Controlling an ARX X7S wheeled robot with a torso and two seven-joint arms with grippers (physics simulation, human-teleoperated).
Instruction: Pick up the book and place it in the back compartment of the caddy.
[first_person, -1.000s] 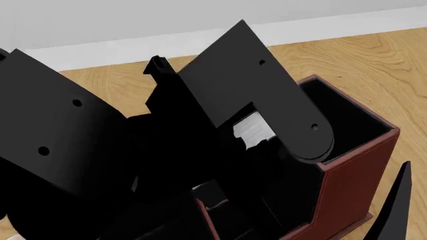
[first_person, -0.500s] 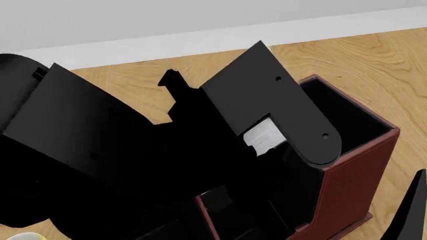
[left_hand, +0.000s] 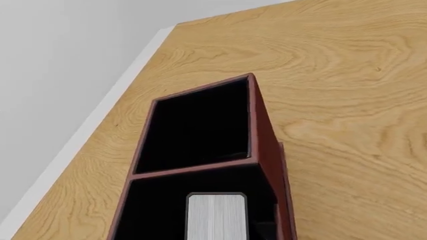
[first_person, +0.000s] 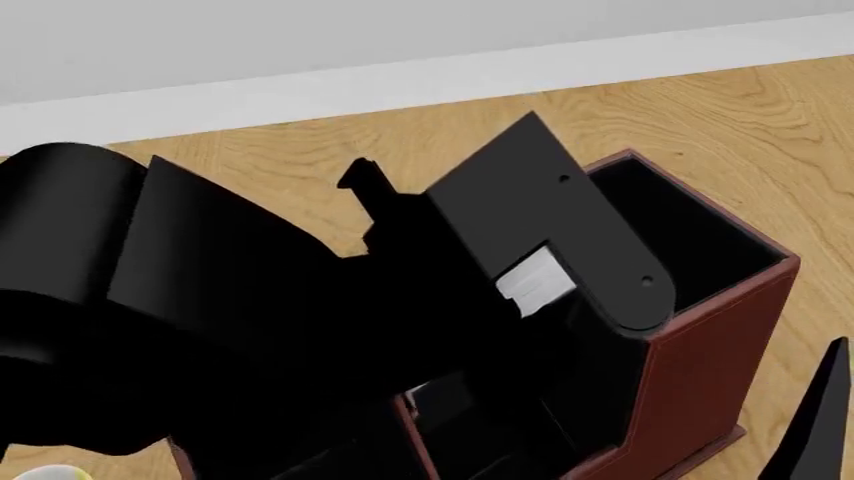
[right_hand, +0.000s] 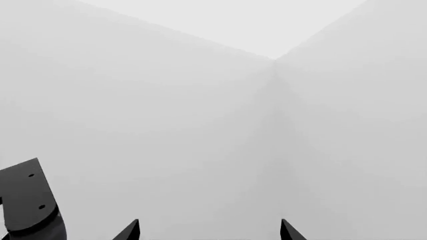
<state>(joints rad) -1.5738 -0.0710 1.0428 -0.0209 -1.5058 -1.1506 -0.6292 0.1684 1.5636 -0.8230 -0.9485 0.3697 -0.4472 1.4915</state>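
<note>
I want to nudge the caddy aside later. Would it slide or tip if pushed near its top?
Probably tip-prone: the caddy looks tall for its footprint. Its straight walls and thin divider look stiff, so it should move as one piece. The smooth wooden floor may let it slide if pushed low.

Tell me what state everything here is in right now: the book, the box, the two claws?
book: upright, page edge up, over the caddy, short of the far section
caddy: upright, open-topped, far section holds nothing
left gripper: hidden; book apparently in its grasp
right gripper: open, holding nothing, facing a wall
</note>
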